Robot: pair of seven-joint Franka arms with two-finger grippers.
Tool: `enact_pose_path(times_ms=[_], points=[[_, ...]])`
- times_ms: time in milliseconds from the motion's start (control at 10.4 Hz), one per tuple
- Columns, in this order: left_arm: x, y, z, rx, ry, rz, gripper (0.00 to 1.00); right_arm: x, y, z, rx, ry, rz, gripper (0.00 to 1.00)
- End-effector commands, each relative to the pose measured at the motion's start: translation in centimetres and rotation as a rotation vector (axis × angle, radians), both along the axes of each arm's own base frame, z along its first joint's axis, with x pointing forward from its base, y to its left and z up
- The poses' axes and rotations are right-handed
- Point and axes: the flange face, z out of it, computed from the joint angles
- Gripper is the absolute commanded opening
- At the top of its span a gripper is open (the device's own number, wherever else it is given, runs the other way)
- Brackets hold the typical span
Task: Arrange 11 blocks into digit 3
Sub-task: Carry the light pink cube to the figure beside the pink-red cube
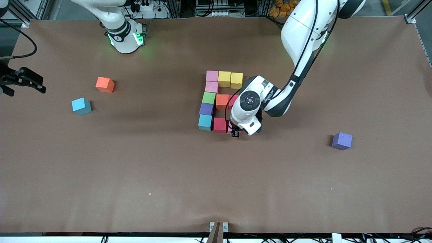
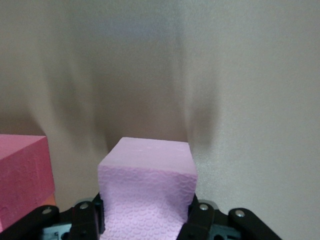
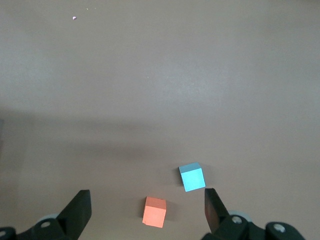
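The digit 3 figure (image 1: 211, 98) lies mid-table: a side of pink (image 1: 211, 76), pink, green (image 1: 209, 98), purple (image 1: 206, 108) and cyan (image 1: 205, 122) blocks, with two yellow blocks (image 1: 230, 79), an orange block (image 1: 222, 101) and a red block (image 1: 219, 125) branching off. My left gripper (image 1: 235, 133) is shut on a pink block (image 2: 145, 190), low beside that red block (image 2: 22, 175), with a small gap between them. Another red block (image 1: 232, 100) is mostly hidden under the left arm. My right gripper (image 1: 37, 84) is open and empty, held up over the right arm's end of the table.
Loose orange (image 1: 105, 84) and cyan (image 1: 81, 106) blocks lie toward the right arm's end; both show under the right gripper (image 3: 146, 192), the orange (image 3: 154, 211) and the cyan (image 3: 192, 177). A loose purple block (image 1: 342, 140) lies toward the left arm's end.
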Motion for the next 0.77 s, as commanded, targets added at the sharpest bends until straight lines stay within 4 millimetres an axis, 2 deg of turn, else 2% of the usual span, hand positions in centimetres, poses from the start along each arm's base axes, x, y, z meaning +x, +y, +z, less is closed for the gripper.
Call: enact_pose_path(times_ms=[0, 671], points=[[0.31, -0.90, -0.27, 0.001, 0.022, 0.027, 0.24, -0.80, -0.12, 0.27, -0.005, -0.011, 0.009, 1.00], [-0.43, -1.58, -0.90, -0.005, 0.046, 0.054, 0.24, -0.75, -0.29, 0.20, -0.005, -0.011, 0.004, 1.00]])
